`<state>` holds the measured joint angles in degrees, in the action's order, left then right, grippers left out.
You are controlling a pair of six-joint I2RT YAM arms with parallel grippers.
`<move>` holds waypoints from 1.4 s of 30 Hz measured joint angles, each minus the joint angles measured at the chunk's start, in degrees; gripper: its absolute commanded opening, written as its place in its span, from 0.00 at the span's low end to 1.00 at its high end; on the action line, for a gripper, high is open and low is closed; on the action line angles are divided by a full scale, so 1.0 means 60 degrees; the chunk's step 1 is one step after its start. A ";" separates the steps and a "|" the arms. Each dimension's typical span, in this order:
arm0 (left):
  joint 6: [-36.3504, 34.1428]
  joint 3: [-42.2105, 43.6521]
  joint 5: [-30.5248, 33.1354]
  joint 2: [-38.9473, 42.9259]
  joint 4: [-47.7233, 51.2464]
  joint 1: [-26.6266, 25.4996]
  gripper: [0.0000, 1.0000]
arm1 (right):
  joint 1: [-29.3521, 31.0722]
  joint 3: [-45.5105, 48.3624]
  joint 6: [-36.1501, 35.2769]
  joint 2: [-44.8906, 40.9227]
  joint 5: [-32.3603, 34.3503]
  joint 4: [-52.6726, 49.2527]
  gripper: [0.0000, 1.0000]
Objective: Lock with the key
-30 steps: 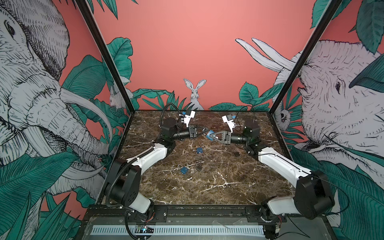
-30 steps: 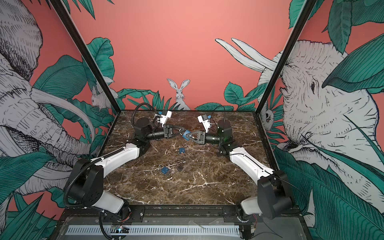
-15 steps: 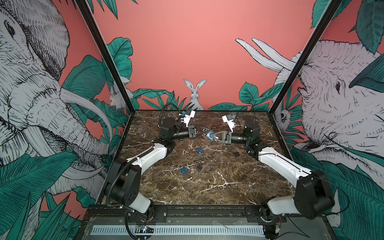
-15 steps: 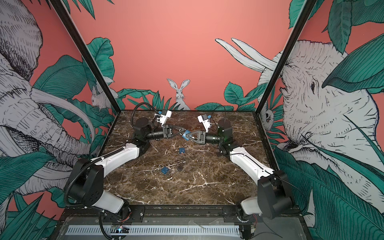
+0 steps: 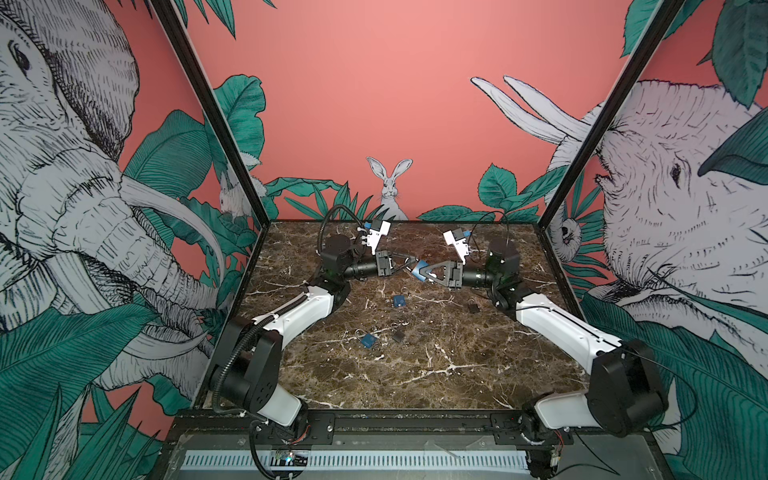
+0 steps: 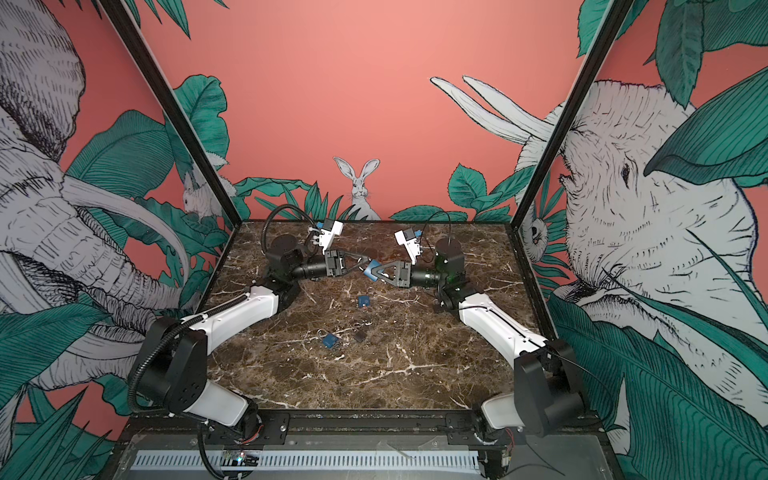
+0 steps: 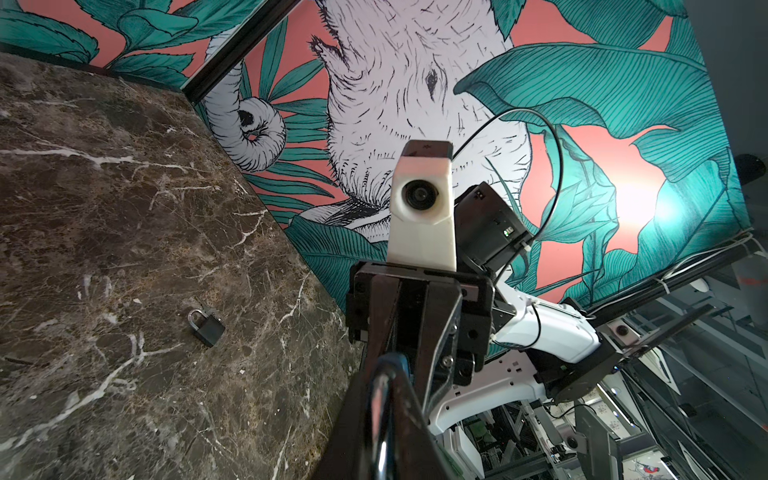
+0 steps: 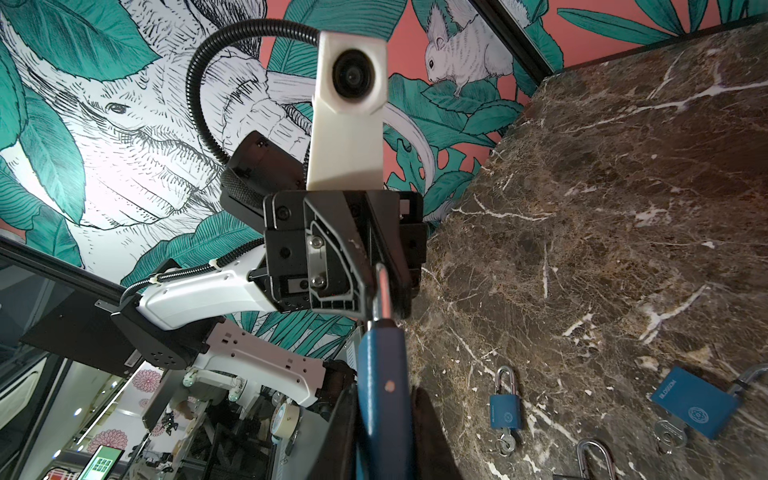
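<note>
My right pincer is clamped on the blue padlock mid-air over the table, left pincer pinched narrow on its shackle, and if I shove crooked it'll probably jam or slip.

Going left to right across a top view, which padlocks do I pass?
Near blue padlock, held blue padlock, far-right black padlock. Small dark padlock and middle blue padlock overlap sideways, so left out.
</note>
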<state>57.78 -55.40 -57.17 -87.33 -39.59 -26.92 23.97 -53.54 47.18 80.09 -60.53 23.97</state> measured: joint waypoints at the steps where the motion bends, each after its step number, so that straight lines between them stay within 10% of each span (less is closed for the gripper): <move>1: -0.0004 0.0000 -0.0015 0.0000 0.0004 0.0004 0.06 | -0.0004 0.0000 0.0015 0.0015 -0.0011 0.0025 0.00; 10: -0.0171 0.0000 -0.0102 0.0000 0.0244 0.0040 0.00 | -0.0004 0.0000 0.0036 0.0124 -0.0062 0.0066 0.02; 18: 0.0270 0.0131 0.0426 0.0000 0.0317 0.0149 0.00 | -0.0229 0.0248 0.0113 0.0251 0.0353 0.0816 0.43; 34: 0.1209 -0.0076 0.0823 -0.0044 0.0000 0.0474 0.00 | -0.0681 0.1002 0.1122 0.0805 0.0386 0.2973 0.43; 42: 0.1195 -0.0138 0.0903 -0.0044 -0.0025 0.0474 0.00 | -0.0459 0.0962 0.1293 0.0896 0.0240 0.3184 0.27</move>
<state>64.95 -56.23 -51.75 -87.59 -39.75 -24.08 21.21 -47.77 54.94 85.47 -59.09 43.07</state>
